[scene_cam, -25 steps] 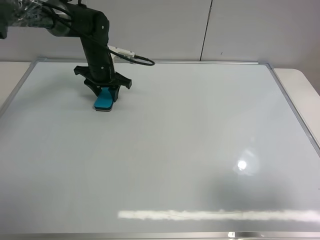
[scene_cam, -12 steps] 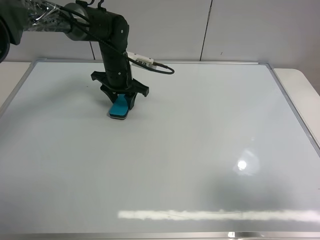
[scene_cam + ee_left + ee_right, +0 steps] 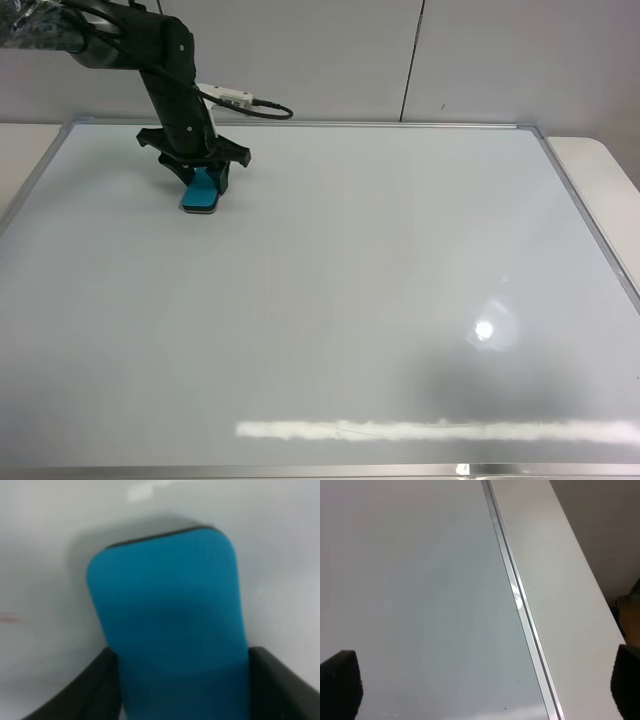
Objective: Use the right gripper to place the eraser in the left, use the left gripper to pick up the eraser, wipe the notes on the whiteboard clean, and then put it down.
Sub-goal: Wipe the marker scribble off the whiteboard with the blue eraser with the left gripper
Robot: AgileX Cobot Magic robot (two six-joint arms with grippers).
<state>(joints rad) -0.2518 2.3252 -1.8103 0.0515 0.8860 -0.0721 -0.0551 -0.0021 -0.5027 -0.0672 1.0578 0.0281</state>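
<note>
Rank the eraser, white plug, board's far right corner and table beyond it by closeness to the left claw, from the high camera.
1. Eraser: gripped in the left claw, at the far left of the board.
2. White plug: close by, just behind the claw.
3. Board corner: far right.
4. Table: past that corner, farthest.

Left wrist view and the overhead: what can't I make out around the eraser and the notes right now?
- Notes: none visible in exterior high; the eraser and left gripper hide the whiteboard beneath them.
- Faint reddish smear, left wrist: too blurred to identify.
- Left gripper, left wrist: only fingertips, cut off by the frame.
</note>
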